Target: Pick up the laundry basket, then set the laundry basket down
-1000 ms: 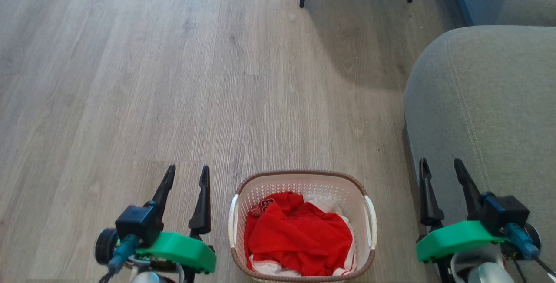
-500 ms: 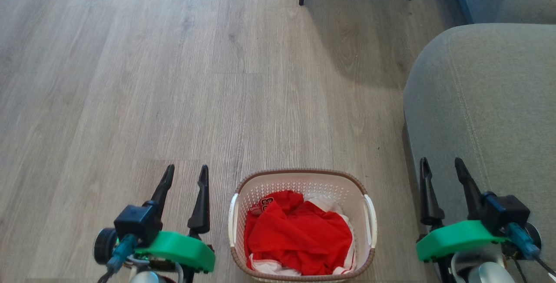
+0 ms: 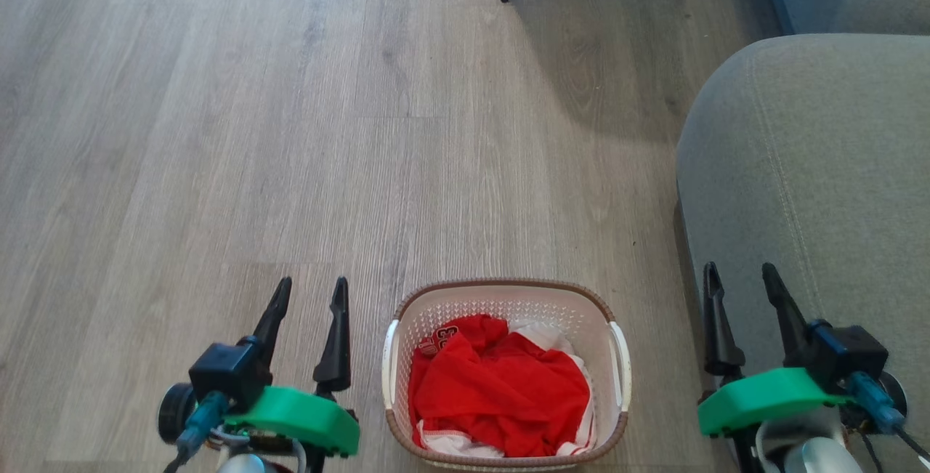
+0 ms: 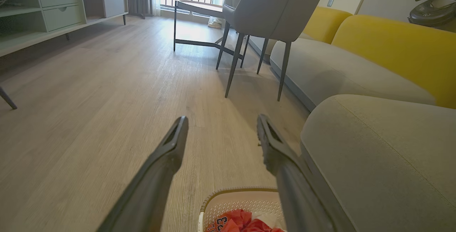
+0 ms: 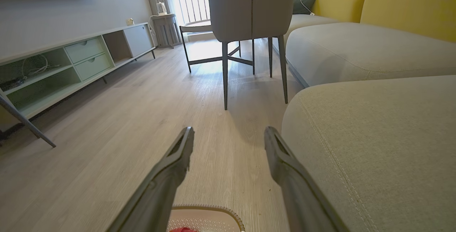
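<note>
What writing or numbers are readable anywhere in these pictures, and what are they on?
"3": a red numeral edged in white, on the red garment lying in the laundry basket. The character before it is creased and cannot be told.
No other word, label or brand can be read.

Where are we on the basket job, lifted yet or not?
Nothing looks done: the basket sits on the floor with red clothes inside. Nothing is in hand: the left claw and right claw are open, either side of it, not gripping it. Probably left: grip, lift, set down.
</note>
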Available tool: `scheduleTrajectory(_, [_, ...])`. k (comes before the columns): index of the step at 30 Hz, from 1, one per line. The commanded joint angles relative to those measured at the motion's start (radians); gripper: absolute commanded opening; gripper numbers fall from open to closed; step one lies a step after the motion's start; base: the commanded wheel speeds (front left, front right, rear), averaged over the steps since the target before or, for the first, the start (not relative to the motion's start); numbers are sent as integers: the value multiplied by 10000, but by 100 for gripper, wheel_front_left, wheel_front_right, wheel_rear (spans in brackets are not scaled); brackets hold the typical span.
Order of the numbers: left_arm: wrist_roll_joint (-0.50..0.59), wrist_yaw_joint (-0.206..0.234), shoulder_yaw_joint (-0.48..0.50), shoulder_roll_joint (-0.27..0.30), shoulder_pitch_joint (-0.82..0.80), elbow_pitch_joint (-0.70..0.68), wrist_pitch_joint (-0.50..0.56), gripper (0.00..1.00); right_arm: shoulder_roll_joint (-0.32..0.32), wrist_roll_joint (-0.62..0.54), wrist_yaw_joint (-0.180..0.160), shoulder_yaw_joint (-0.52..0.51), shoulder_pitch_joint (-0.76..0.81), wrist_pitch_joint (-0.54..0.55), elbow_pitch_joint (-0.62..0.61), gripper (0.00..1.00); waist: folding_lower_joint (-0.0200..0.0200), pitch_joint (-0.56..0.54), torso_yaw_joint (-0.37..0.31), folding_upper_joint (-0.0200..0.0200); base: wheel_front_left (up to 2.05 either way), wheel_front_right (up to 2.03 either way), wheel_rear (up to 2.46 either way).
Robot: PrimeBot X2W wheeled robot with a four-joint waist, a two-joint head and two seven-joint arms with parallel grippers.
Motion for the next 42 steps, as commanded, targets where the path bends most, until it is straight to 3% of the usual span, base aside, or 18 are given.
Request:
scheduleTrajectory(1, [-40,18,281,-35,-427,-294,-49,100,-64,-1,69,190,-318,-120,-337,100,0,-5,0,-1,0,0,0])
scheduleTrajectory(7, [-176,-43,308,-35,-397,-262,-49,100,-64,22,69,290,-361,-120,-281,100,0,-16,-37,-1,0,0,0])
scheduleTrajectory(8, [-210,-58,317,-36,-402,-256,-49,0,-64,27,69,305,-371,-120,-279,0,0,-7,-41,-1,0,0,0])
scheduleTrajectory(12, [-208,-31,-11,4,160,553,7,0,9,32,-2,57,80,25,570,0,0,-10,-45,-1,0,0,0])
scheduleTrajectory(42, [-3467,-307,600,174,-228,754,672,0,-174,3404,15,-154,-295,682,828,0,0,-48,-267,-1,0,0,0])
